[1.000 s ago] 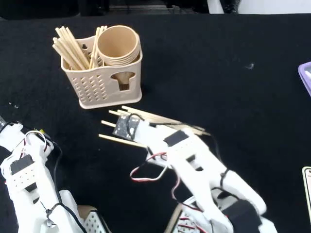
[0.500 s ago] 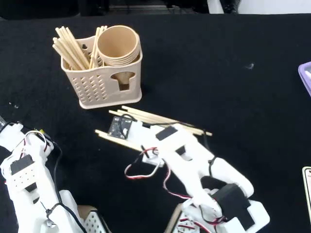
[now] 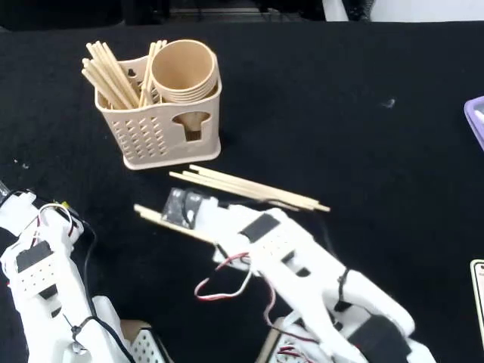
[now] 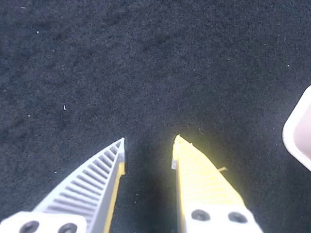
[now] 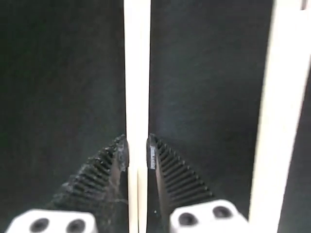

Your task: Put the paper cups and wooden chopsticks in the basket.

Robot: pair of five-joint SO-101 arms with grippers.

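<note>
The beige basket (image 3: pixel 162 125) stands at the back left and holds several wooden chopsticks (image 3: pixel 110 74) and stacked paper cups (image 3: pixel 184 72). A few loose chopsticks (image 3: pixel 253 188) lie in a bundle on the black cloth in front of it. My right gripper (image 3: pixel 177 206) sits just before that bundle, shut on two chopsticks that stick out to the left. In the right wrist view, those chopsticks run between the toothed fingers of the right gripper (image 5: pixel 137 145), with another stick (image 5: pixel 274 97) beside them. My left gripper (image 4: pixel 148 141) is open over bare cloth.
The left arm (image 3: pixel 34 261) rests at the front left corner. A purple object (image 3: pixel 476 113) pokes in at the right edge, and a card (image 3: pixel 478 283) lies lower down that edge. A pale edge (image 4: pixel 299 131) shows beside the left gripper.
My right gripper has slid left and toward the front with two chopsticks, drawing them away from the bundle. The left arm has stayed still.
</note>
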